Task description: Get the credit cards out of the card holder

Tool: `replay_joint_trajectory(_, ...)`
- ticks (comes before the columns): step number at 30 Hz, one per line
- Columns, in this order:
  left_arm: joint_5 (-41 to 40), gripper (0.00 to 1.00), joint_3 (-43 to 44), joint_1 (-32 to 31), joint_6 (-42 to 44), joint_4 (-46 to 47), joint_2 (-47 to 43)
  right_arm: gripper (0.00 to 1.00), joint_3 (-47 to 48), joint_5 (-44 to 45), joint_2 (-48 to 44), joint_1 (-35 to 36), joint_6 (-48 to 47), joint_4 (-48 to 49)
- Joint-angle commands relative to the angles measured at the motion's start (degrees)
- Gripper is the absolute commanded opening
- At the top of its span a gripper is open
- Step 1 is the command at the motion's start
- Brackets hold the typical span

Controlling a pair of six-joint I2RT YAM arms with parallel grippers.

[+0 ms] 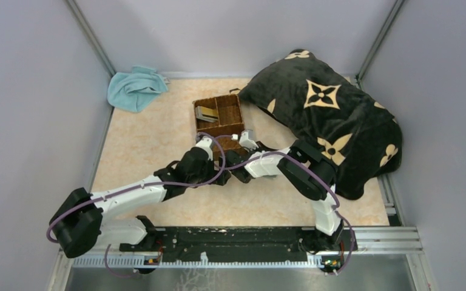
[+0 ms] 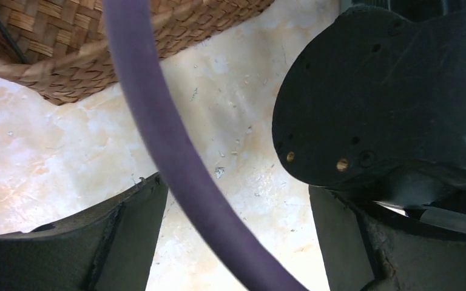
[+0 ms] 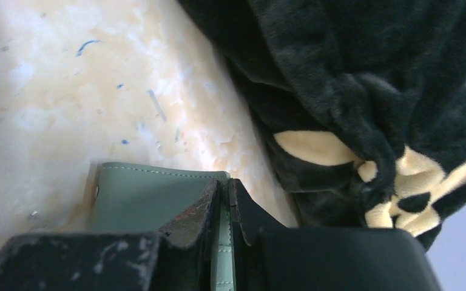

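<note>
The table (image 1: 139, 151) is carrying a black pillow (image 3: 364, 79) and a wicker basket (image 2: 48, 73). The right gripper (image 3: 224, 200) is pinching the green card holder (image 3: 151, 194) beside the pillow. The left gripper (image 2: 236, 185) is hanging spread wide, gripping nothing. Greyish credit cards (image 1: 205, 113), seemingly, are lying in the basket's left compartment.

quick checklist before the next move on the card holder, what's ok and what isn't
1. Right end effector shut on an edge of the card holder: ok.
2. Left end effector wide open with nothing in it: ok.
3. Path ahead of the left fingers free: not ok, the purple cable crosses between them.
4. Credit cards left in the holder: cannot tell, its pockets are hidden.
5. Holder free of the black plush cushion: cannot tell, they lie close together.
6. Wicker basket just ahead of both arms: ok.
</note>
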Motion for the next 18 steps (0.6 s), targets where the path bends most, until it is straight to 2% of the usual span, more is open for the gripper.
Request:
replay_joint_trajectory(1,1.45,0.92,4.85,-0.13,0.71,6.04,1.93,0.15,3.99,12.44,-0.66,3.48,10.75,-8.61)
replay_joint_trajectory(2,0.94,0.92,4.78,-0.11,-0.29,7.0,2.15,0.25,5.53,14.39,-0.03,3.61,15.71,-15.04)
replay_joint_trajectory(3,1.15,0.92,4.87,0.09,-1.04,7.81,2.24,0.34,8.41,15.84,1.28,3.68,24.55,-24.91)
replay_joint_trajectory(5,2.41,0.91,6.21,0.31,-1.74,9.0,2.79,0.49,15.67,18.73,7.42,3.79,58.94,-55.01)
replay_joint_trajectory(7,3.01,0.91,7.93,0.33,-1.91,9.13,3.99,0.69,18.17,21.91,12.29,3.86,60.33,-59.7)
replay_joint_trajectory(8,3.25,0.91,9.01,0.37,-1.66,9.07,4.7,0.71,18.38,22.33,13.56,3.9,60.98,-59.84)
replay_joint_trajectory(13,2.49,0.91,13.93,0.36,1.76,6.32,8.49,0.71,16.97,20.23,11.57,3.98,64.87,-59.87)
replay_joint_trajectory(18,3.52,0.91,13.96,0.34,2.03,7.35,10.08,0.71,14.95,22.14,5.98,4.24,65.29,-59.98)
